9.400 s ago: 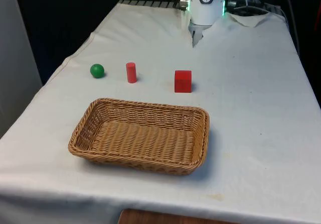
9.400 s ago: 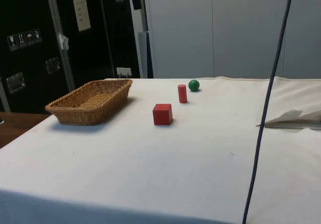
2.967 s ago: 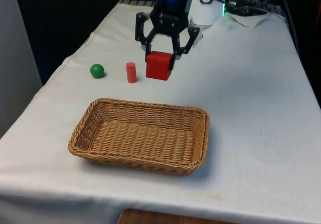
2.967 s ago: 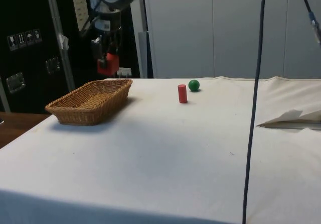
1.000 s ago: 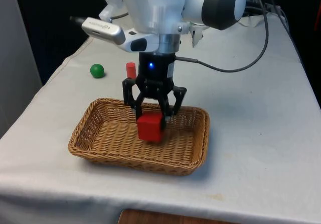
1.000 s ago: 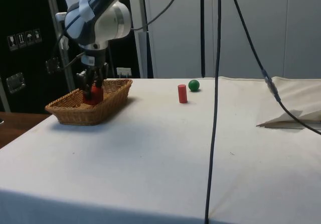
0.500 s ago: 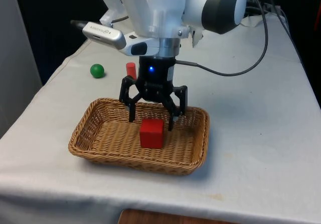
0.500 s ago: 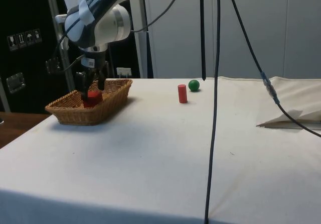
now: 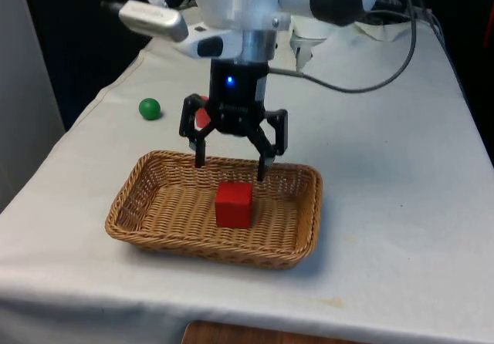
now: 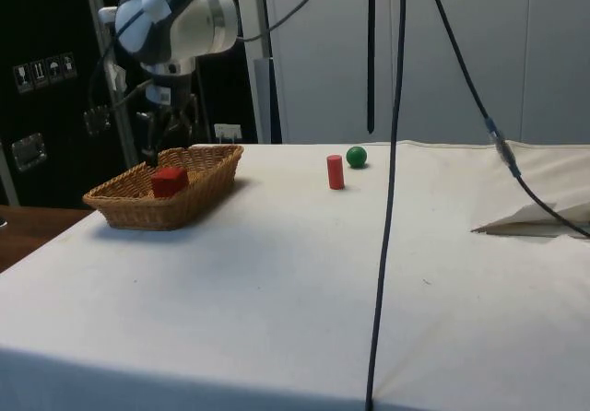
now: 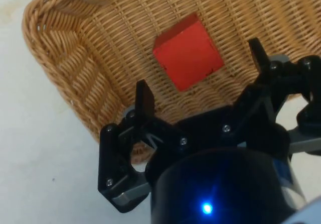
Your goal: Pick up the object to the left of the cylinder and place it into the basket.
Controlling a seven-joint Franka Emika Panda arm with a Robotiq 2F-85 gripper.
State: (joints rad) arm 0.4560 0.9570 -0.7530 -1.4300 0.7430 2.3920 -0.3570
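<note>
Basket (image 9: 305, 228) rim walls in cube (image 9: 233, 204); I see open air above cube, gripper (image 9: 231, 163) hanging there, fingers spread. Cylinder (image 10: 335, 171) and ball (image 10: 357, 157) beyond basket's far rim; cloth elsewhere around basket bare.

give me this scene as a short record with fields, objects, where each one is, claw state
claw: open, above the red cube, not touching it
red cube: lying on the floor of the basket, free of the claw
basket: wicker, rectangular, on the white cloth, holds the cube
red cylinder: upright on the cloth, outside the basket
green ball: on the cloth beside the cylinder, toward the front view's left
task status: cube is in the basket
</note>
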